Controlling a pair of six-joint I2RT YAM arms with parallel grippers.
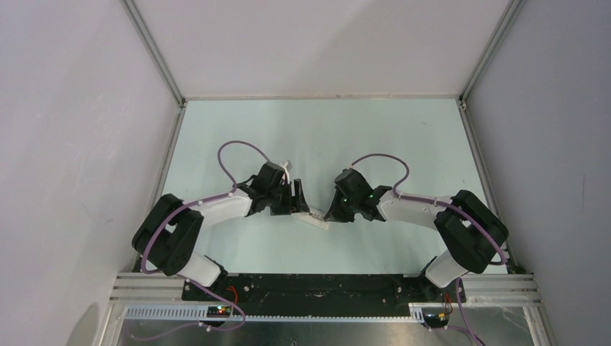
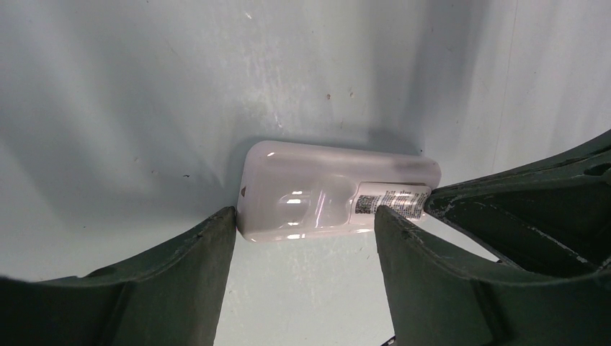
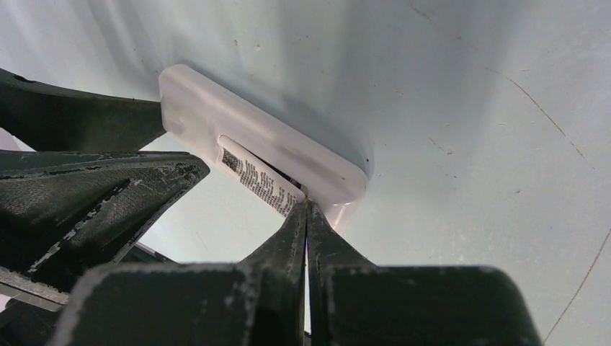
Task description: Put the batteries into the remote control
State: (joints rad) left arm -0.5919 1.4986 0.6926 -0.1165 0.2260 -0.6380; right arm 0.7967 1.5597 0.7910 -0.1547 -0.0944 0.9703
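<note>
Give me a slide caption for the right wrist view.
Shut right gripper touches the labelled strip on the white remote; open left gripper alongside.

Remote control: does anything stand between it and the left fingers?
Nothing visible does. The left gripper has its open fingers close beside the remote control; the shut right gripper meets its labelled end.

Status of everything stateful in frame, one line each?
Slim white plastic remote control: lying back-up on the pale table.
Labelled white battery cover strip: on the remote's back, apparently ajar.
Left gripper: open, holding nothing, beside the remote.
Right gripper: shut, tips against the cover's end.
Batteries: not visible.
</note>
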